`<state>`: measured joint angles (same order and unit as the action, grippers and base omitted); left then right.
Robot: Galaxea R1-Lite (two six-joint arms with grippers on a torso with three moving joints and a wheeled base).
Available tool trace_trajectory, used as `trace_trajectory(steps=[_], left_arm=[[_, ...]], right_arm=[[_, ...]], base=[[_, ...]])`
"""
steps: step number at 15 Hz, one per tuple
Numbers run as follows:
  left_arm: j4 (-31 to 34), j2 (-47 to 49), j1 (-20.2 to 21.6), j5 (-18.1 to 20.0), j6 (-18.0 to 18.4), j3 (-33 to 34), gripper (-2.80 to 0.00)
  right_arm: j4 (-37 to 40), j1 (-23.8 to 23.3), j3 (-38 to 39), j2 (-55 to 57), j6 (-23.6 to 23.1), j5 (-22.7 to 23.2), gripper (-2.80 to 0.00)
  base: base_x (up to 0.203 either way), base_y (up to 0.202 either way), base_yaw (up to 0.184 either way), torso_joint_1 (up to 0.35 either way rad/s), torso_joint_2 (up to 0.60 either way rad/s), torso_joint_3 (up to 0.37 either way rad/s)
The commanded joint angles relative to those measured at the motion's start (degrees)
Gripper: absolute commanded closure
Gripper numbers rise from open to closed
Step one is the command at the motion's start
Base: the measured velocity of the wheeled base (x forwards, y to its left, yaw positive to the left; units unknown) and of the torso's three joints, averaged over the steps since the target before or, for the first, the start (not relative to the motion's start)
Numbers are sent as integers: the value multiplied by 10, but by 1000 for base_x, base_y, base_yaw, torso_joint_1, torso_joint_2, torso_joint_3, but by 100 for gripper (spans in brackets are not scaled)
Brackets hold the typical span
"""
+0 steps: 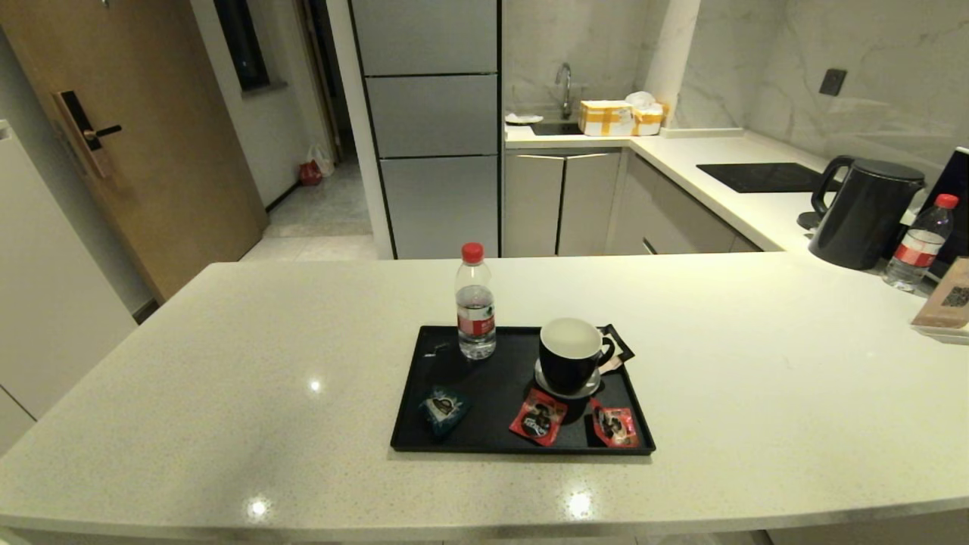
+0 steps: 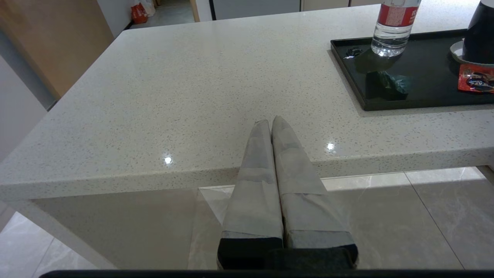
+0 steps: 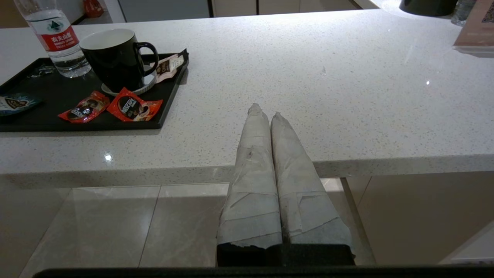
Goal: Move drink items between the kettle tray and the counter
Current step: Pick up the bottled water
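Observation:
The black kettle tray [image 1: 492,443] lies mid-counter [image 1: 227,356]. On its far left stands the clear water bottle with red cap [image 1: 475,303], which shows again in the left wrist view [image 2: 393,27] and the right wrist view [image 3: 54,36]. The teal-blue sachet [image 1: 443,407] lies flat at the tray's near left, again visible from the left wrist [image 2: 391,83]. Neither arm shows in the head view. My left gripper [image 2: 270,120] is shut and empty, low before the counter's near edge, left of the tray [image 2: 349,77]. My right gripper [image 3: 265,111] is likewise shut and empty, right of the tray [image 3: 166,108].
A black mug [image 1: 571,356] on a saucer stands on the tray with two red sachets [image 1: 538,416] [image 1: 615,426] in front of it and a small packet [image 1: 619,347] behind it. A black kettle [image 1: 863,212], a second bottle [image 1: 918,242] and a card [image 1: 946,303] stand far right. A black hob panel [image 1: 761,177] lies beyond.

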<state>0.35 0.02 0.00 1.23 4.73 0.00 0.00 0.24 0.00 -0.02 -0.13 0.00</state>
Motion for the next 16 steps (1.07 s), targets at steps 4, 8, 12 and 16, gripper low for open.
trace_trajectory(steps=[4, 8, 12, 16], left_arm=[[5, 0, 0, 0, 4, -3, 0], [71, 66, 0, -11, -13, -100, 0], [258, 304, -3, -11, -59, -450, 0], [383, 551, -11, 117, -88, -625, 0]], right_arm=[[0, 0, 0, 0, 0, 0, 0], [-1, 0, 0, 0, 0, 0, 0], [0, 0, 0, 0, 0, 0, 0], [0, 0, 0, 0, 0, 0, 0]], base=[[0, 0, 0, 0, 0, 0], [0, 0, 0, 0, 0, 0], [0, 0, 0, 0, 0, 0], [0, 0, 0, 0, 0, 0]])
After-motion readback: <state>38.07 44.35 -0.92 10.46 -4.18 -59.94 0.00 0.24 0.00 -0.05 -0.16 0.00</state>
